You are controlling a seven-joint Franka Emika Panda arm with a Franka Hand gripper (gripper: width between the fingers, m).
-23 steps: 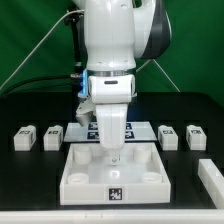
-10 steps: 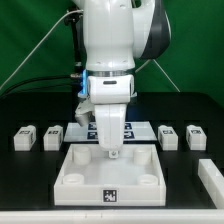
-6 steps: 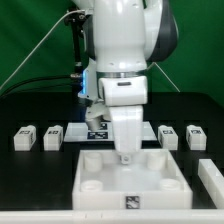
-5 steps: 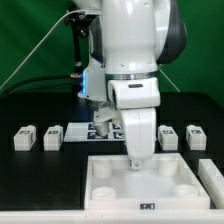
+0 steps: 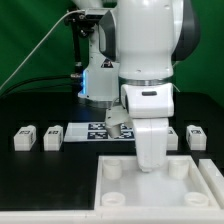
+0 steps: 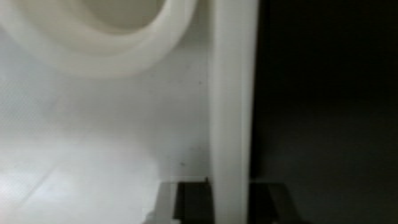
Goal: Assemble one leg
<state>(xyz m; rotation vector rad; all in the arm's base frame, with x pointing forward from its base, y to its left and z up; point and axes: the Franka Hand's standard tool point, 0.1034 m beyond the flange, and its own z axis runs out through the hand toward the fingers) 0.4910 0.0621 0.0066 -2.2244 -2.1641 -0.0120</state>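
Note:
My gripper [image 5: 150,166] is shut on the far wall of the large white square panel [image 5: 150,198], which lies at the front on the exterior view's right. In the wrist view the panel's wall [image 6: 231,100] runs between my dark fingers [image 6: 192,202], with a round corner socket [image 6: 107,40] beside it. Small white legs with tags lie on the black table: two at the exterior view's left [image 5: 25,137] [image 5: 52,136] and two at its right [image 5: 196,135]. None of them is held. My arm partly hides one leg.
The marker board [image 5: 98,130] lies behind the panel, partly hidden by my arm. Cables and a stand rise at the back left. The panel's right corner runs out of the exterior view.
My gripper has slid the panel from the middle toward the exterior view's right and nearer the camera, still gripping its far wall. The legs have not moved.

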